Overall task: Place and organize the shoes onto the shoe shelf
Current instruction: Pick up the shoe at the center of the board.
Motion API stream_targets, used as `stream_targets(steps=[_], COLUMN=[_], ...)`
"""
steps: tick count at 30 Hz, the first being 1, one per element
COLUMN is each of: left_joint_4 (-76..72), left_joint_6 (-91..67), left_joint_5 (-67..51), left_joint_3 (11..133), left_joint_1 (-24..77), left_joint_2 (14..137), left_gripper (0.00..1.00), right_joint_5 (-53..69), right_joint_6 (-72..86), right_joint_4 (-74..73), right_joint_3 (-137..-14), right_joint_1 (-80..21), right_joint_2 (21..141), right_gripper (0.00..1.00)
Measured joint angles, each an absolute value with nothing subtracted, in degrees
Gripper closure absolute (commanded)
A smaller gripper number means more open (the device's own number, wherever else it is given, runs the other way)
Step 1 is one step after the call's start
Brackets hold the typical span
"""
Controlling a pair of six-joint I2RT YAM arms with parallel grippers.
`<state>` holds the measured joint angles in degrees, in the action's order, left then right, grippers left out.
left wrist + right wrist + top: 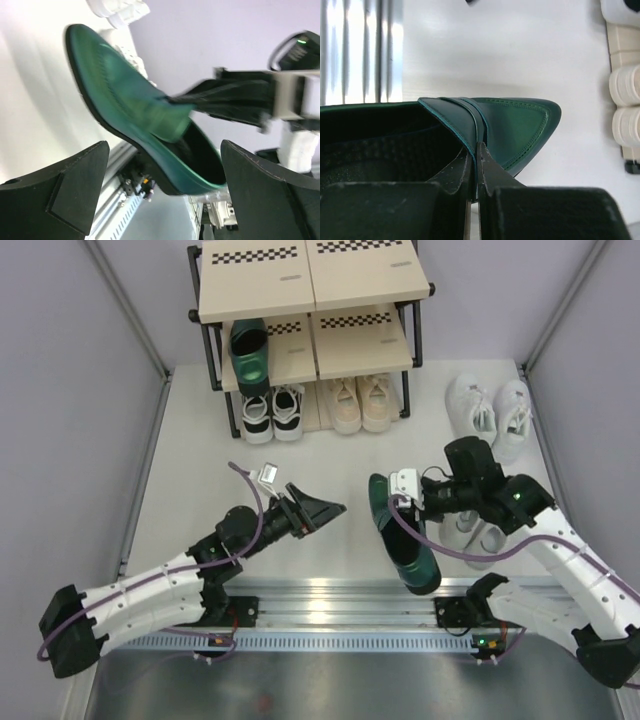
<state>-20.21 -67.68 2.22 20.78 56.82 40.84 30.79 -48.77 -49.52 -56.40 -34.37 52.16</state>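
Observation:
My right gripper (pixel 400 502) is shut on the side wall of a glossy dark green heeled shoe (pixel 403 535) and holds it tilted above the table; the right wrist view shows the fingers (pixel 476 147) pinching the shoe's edge (pixel 515 125). My left gripper (pixel 320 510) is open and empty, just left of that shoe and apart from it. In the left wrist view the shoe (pixel 120 85) hangs ahead of the spread gripper (pixel 164 150). The other green shoe (pixel 249 352) stands on the shoe shelf's (pixel 300 280) middle tier.
Black-and-white sneakers (pixel 272 412) and beige sneakers (pixel 361 403) sit on the bottom tier. One pair of white sneakers (pixel 490 412) lies right of the shelf; another (pixel 478 532) lies partly under my right arm. A metal rail (pixel 340 605) runs along the near edge.

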Motion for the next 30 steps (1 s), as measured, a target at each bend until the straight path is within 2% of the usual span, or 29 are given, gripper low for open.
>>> stream_targets(steps=[9, 22, 25, 27, 29, 30], left_joint_4=[-28.0, -44.8, -46.5, -47.2, -48.0, -48.6], left_joint_6=[-71.0, -78.7, -80.5, -82.3, -83.9, -84.6], left_joint_5=[-5.2, -12.1, -12.9, -13.3, -13.7, -13.8], left_joint_3=[20.0, 23.3, 24.3, 24.9, 25.2, 25.2], left_joint_1=[49.1, 49.1, 49.1, 49.1, 49.1, 49.1], left_joint_2=[52.6, 65.6, 68.2, 70.1, 71.8, 72.3], left_gripper=[0.02, 0.02, 0.16, 0.33, 0.55, 0.76], right_joint_5=[44.3, 52.7, 54.0, 54.3, 54.3, 54.0], right_joint_6=[-50.0, -50.4, -50.4, -50.4, -50.4, -50.3], right_joint_4=[-54.7, -57.1, -57.1, -57.1, -57.1, -57.0], right_joint_3=[-68.0, -68.7, -68.7, -68.7, -68.7, -68.7], right_joint_1=[-32.0, -30.1, -29.8, -29.8, -29.8, -29.8], right_joint_2=[52.9, 52.6, 52.8, 53.1, 53.4, 53.5], right_gripper=[1.0, 1.0, 1.0, 1.0, 1.0, 1.0])
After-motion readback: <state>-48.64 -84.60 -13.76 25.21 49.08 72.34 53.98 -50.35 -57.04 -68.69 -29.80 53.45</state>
